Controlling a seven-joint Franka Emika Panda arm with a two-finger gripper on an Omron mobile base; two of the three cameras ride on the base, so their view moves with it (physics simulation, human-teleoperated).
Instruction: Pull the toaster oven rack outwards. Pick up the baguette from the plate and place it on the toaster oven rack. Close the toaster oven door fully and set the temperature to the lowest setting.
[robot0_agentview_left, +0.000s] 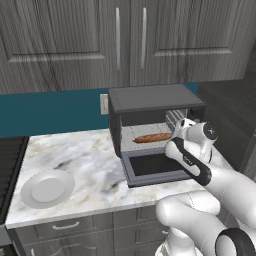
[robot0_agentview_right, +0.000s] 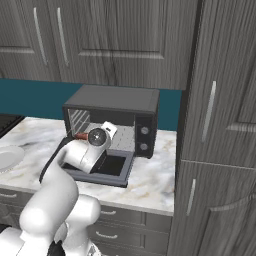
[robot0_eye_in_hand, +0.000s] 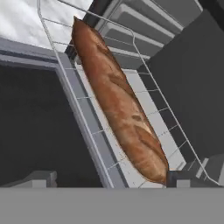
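The toaster oven (robot0_agentview_left: 156, 102) stands on the marble counter (robot0_agentview_left: 85, 155), its door (robot0_agentview_left: 150, 167) dropped flat and open toward the counter's front edge. Inside the cavity, the rack (robot0_eye_in_hand: 144, 94) carries the baguette (robot0_eye_in_hand: 118, 100) lengthwise. The gripper (robot0_agentview_left: 181, 131) hangs above the door at the oven's mouth; whether its fingers are apart cannot be told. The plate (robot0_agentview_left: 47, 189) lies well left of the oven.
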